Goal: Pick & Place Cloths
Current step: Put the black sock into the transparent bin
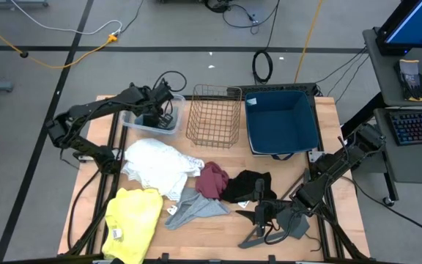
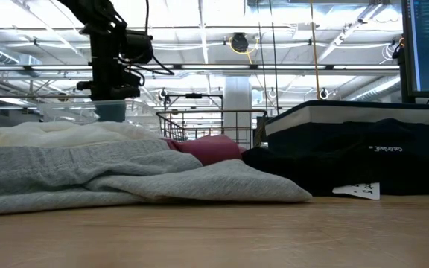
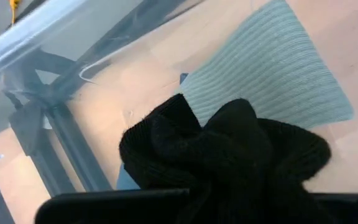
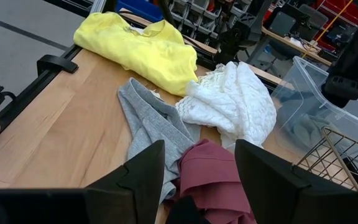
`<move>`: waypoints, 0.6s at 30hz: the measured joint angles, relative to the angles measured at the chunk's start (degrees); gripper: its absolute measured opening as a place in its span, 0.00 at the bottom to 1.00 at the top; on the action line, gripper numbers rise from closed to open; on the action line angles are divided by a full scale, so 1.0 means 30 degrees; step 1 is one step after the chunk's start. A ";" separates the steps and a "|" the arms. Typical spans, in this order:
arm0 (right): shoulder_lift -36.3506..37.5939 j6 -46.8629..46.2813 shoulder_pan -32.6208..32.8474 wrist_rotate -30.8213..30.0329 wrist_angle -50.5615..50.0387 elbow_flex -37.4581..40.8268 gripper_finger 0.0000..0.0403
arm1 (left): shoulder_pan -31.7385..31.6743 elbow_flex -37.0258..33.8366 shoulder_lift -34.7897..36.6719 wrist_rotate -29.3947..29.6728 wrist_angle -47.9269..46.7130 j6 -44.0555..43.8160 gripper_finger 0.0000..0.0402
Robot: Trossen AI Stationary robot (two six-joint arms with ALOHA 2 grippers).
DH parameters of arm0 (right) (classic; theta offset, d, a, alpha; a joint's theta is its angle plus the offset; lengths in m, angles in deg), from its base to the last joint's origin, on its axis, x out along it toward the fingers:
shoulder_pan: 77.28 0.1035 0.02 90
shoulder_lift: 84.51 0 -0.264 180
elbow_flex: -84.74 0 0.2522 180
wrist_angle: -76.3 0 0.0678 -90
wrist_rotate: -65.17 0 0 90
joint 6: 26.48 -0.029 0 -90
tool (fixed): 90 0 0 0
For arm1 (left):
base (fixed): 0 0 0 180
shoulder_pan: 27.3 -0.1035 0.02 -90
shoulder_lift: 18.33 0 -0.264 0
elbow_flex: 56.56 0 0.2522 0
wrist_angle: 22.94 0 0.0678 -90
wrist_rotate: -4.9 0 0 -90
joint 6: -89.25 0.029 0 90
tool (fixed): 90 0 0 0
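With our left gripper [image 1: 160, 110] clamped on a black cloth [image 3: 229, 155] over the clear bin [image 1: 134, 121], we should release it now, while our right gripper [image 4: 197, 180], fingers apart, waits near the maroon cloth [image 1: 212, 180].

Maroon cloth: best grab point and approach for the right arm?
Pinch the bunched ridge on top of the maroon cloth, coming straight down. It lies crumpled in a raised heap between the grey cloth and black cloth, so its top folds stand clear. The right gripper, open, already points at it.
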 joint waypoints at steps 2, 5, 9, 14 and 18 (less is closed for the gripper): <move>0.0000 -0.0001 0.0000 0.0000 0.0000 0.0000 0.47 | -0.0073 0.0000 -0.0137 -0.0134 0.0015 -0.0006 0.02; 0.0000 -0.0001 0.0000 0.0000 0.0000 0.0000 0.47 | -0.0232 0.0000 -0.0212 -0.0179 0.0062 -0.0109 0.02; 0.0000 -0.0001 0.0000 0.0000 0.0000 0.0000 0.47 | -0.0265 0.0000 -0.0205 -0.0179 0.0313 -0.0346 0.09; 0.0000 -0.0001 0.0000 0.0000 0.0000 0.0000 0.47 | -0.0250 0.0000 -0.0205 -0.0278 0.0520 -0.0361 0.16; 0.0000 -0.0001 0.0000 0.0000 0.0000 0.0000 0.47 | -0.0250 0.0000 -0.0205 -0.0278 0.0546 -0.0429 0.22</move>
